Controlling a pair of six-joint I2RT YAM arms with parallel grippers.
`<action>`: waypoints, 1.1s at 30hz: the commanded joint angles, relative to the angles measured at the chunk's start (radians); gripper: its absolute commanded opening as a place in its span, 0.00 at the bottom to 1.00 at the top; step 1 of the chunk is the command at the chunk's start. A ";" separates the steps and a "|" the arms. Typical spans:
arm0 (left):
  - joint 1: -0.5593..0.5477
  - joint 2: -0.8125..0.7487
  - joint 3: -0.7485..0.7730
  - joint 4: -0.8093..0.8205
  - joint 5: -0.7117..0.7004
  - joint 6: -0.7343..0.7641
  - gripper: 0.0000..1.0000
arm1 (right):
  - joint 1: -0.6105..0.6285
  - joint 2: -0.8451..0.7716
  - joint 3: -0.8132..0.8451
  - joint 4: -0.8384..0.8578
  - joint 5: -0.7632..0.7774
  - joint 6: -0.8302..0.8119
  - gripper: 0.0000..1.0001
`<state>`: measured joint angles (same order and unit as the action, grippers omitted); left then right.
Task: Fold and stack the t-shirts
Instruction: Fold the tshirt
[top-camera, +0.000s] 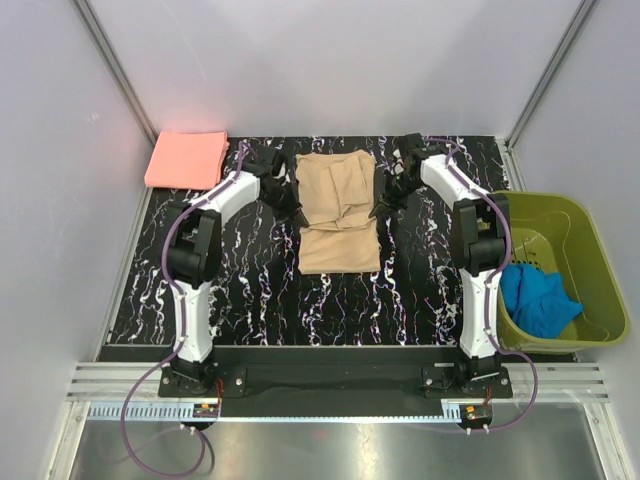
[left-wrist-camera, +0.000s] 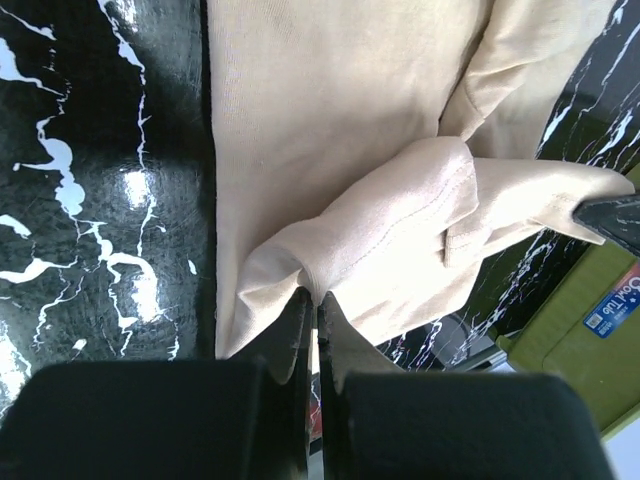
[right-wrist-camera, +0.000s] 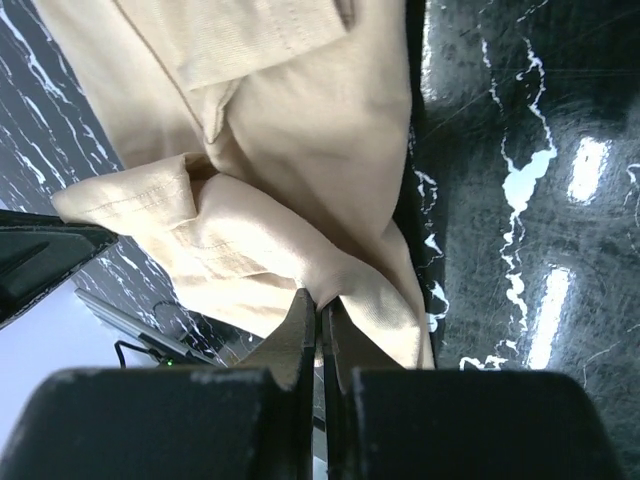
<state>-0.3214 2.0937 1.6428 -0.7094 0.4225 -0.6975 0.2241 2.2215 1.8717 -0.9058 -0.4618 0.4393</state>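
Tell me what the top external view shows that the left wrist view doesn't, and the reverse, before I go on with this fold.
Only the top external view: the folded salmon-pink t-shirt at the far left corner of the black marbled table, and the blue cloth lying in the olive-green basket.
Only the left wrist view: the left gripper shut on a pinched fold of the tan-beige t-shirt, and a blue label on the basket.
Both: the tan-beige t-shirt, the table and the basket.
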 joint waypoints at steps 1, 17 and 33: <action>0.007 0.011 0.046 0.011 0.036 0.010 0.01 | -0.011 0.015 0.043 0.001 -0.034 -0.019 0.00; 0.005 -0.098 0.097 -0.019 -0.166 0.093 0.68 | -0.072 0.055 0.198 0.010 -0.096 0.041 0.56; -0.122 -0.138 -0.228 0.364 0.048 -0.017 0.20 | 0.020 -0.027 -0.099 0.268 -0.192 0.112 0.00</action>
<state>-0.4534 1.9434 1.4223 -0.4213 0.4179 -0.7048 0.2550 2.1445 1.6974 -0.6514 -0.6151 0.5617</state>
